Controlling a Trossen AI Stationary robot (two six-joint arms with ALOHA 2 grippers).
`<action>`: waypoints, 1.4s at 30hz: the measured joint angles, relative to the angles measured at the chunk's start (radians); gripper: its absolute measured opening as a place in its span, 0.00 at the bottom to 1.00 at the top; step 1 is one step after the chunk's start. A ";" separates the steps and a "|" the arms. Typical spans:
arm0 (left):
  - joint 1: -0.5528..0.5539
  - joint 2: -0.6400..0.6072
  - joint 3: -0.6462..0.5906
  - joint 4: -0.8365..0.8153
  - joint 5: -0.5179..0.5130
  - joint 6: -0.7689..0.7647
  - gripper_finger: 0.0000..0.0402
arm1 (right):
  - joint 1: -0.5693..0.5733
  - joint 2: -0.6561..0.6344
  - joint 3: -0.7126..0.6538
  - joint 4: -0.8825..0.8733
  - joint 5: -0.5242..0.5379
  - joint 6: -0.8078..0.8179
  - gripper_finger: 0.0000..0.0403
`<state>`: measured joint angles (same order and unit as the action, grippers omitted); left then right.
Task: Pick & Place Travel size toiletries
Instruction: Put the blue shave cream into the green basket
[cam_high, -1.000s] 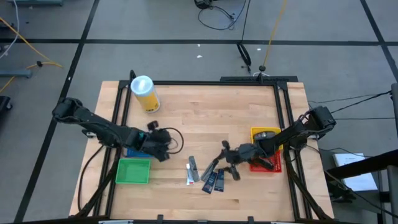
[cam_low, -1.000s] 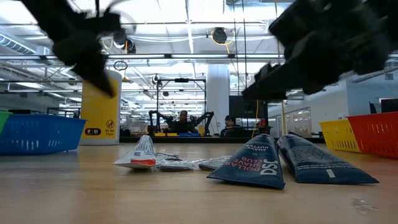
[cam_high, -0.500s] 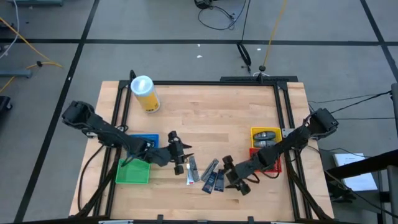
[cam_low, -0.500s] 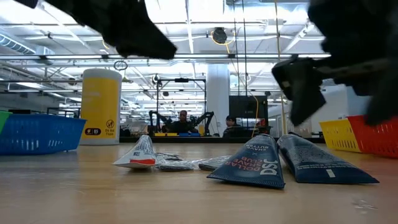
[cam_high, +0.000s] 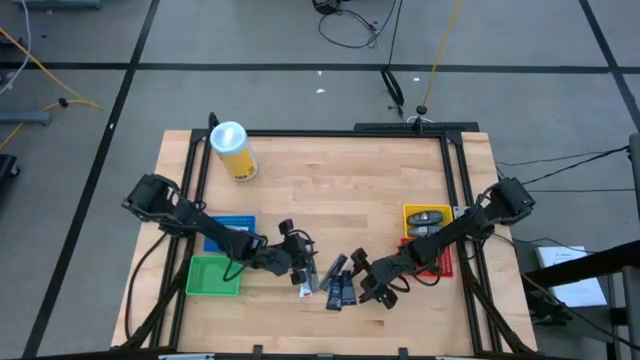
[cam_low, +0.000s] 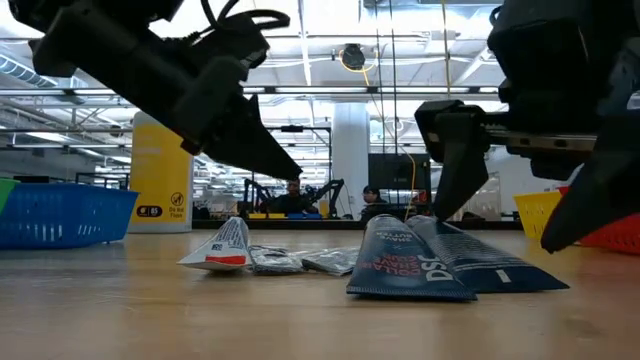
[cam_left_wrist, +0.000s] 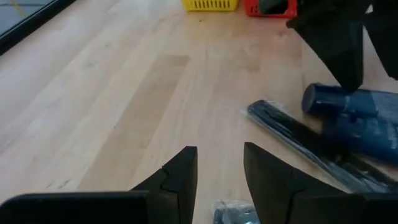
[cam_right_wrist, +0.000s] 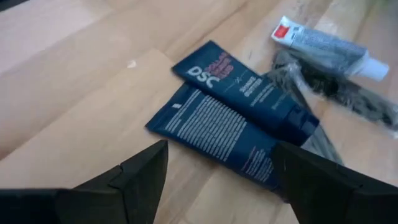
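Where they overlap, two dark blue tubes (cam_right_wrist: 242, 134) bear white print.

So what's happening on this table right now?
Two robot arms reach toward a small pile of travel toiletries mid-table. The right gripper, jaws wide open, hovers by two dark blue tubes. The left gripper hangs beside a small white tube. Neither holds anything; coloured bins wait on both sides.

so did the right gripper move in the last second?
Yes. In the high view the right gripper has come away from the red bin, toward the table's front edge, and now hangs open over the dark blue tubes.
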<state>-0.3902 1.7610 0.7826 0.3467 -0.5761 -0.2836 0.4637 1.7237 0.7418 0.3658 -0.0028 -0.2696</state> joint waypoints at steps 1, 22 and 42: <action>0.003 0.000 0.000 0.000 0.000 0.000 0.32 | -0.002 0.006 0.000 -0.001 0.000 0.007 0.69; 0.003 -0.003 0.000 0.017 0.025 -0.011 0.32 | -0.028 -0.021 -0.002 0.094 -0.003 -0.068 0.66; 0.003 -0.003 0.001 0.018 0.028 -0.012 0.32 | -0.021 -0.035 -0.001 -0.144 -0.017 0.188 0.66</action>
<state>-0.3874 1.7576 0.7834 0.3646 -0.5484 -0.2952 0.4430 1.6890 0.7408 0.2215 -0.0193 -0.0813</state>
